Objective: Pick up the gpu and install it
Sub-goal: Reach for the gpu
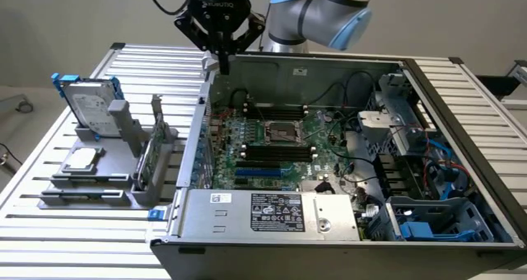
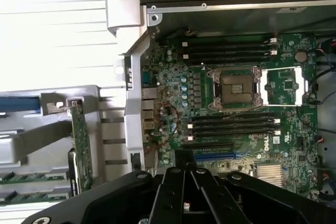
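The gpu [image 1: 150,149] stands on edge in a grey holder [image 1: 123,197] at the exterior view's left, beside the open computer case [image 1: 288,67]. Its green board [image 2: 82,148] and silver end bracket [image 2: 62,107] appear in the wrist view. My gripper [image 1: 221,63] hangs above the case's back corner nearest the holder, well above and behind the gpu. Its fingers [image 2: 173,187] are pressed together with nothing between them. The motherboard [image 1: 276,147] lies exposed inside the case, with blue slots [image 1: 255,169] near its front.
A silver hard drive in a blue frame [image 1: 89,106] stands in the same holder, with a small square silver chip [image 1: 82,160] lying in front of it. A power supply [image 1: 272,213] fills the case's front. Cables and drive bays [image 1: 428,169] crowd the case's right side. A slatted table [image 1: 74,243] carries everything.
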You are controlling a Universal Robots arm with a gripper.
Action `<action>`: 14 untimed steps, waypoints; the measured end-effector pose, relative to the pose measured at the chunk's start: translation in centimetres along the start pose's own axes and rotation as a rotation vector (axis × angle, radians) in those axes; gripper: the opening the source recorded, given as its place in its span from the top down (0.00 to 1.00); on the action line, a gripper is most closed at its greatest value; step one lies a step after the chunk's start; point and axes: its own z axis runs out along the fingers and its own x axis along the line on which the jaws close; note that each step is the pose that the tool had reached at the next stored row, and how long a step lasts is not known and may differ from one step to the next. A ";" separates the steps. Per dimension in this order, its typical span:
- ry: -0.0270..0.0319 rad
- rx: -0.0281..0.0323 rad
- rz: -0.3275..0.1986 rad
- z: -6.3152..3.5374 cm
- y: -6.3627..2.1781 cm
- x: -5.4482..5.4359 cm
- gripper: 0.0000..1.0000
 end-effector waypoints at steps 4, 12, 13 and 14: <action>0.0002 -0.0001 0.000 0.05 0.11 1.8 0.89; 0.0045 0.0005 0.000 0.17 0.09 5.5 0.89; 0.0054 0.0008 0.000 0.18 0.07 6.0 0.89; 0.0061 0.0010 0.000 0.20 0.05 6.4 0.89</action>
